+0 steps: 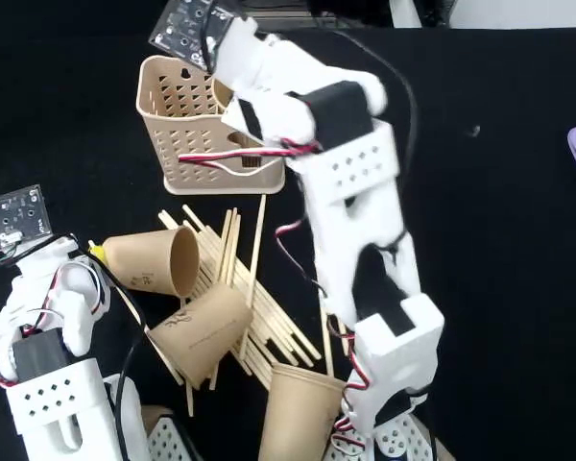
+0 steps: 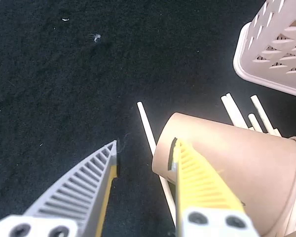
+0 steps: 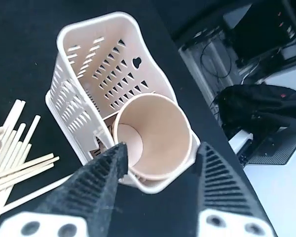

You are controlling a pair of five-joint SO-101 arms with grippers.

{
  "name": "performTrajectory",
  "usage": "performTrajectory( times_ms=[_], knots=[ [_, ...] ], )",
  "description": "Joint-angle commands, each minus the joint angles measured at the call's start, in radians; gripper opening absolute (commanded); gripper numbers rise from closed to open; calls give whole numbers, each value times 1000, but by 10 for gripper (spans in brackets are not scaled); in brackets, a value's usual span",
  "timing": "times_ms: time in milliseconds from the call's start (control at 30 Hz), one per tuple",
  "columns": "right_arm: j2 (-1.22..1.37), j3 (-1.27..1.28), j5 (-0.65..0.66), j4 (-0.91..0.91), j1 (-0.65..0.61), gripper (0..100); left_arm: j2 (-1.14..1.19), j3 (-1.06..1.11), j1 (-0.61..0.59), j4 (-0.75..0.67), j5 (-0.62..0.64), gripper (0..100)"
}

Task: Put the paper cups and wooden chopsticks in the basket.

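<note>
A: Counts?
B: Paper cups [image 1: 200, 331]: I count three loose on the worktop [image 1: 480, 240], plus one cup [image 3: 153, 133] inside. Basket [image 1: 173, 125]: one.
A: Chopsticks [image 1: 259, 317]?
B: Overlapping pile, well over ten. I can't get an exact number.

place: looks like a robotics lab or office | table: black cloth table [image 1: 518, 288], two white printed arms [image 1: 355, 221] based at 6 o'clock | behind table: cables [image 3: 207, 49], dark equipment box [image 3: 266, 24], black bag [image 3: 259, 106] on the floor
</note>
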Motion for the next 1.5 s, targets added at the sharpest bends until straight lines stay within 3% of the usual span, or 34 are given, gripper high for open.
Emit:
performTrajectory(
  times_ms=[0,267,567,767,967,1267,1467],
  knots=[
    [-101,-104,-8,112,-28,188,-12,-10,1,-15,0,191],
    [-323,113,-140,114,-31,187,-12,-10,1,-15,0,191],
    [-918,1090,-89,107,-29,187,-12,-10,7,-17,0,191],
    [-1046,1531,-32,104,-32,188,-12,-10,8,-20,0,191],
    [-1036,1716,-32,109,-135,260,-12,-10,5,-20,0,191],
    [-1038,1796,95,107,-258,261,-12,-8,5,-20,0,191],
    [-1043,1799,109,110,-376,261,-12,-8,2,-20,0,191]
  ],
)
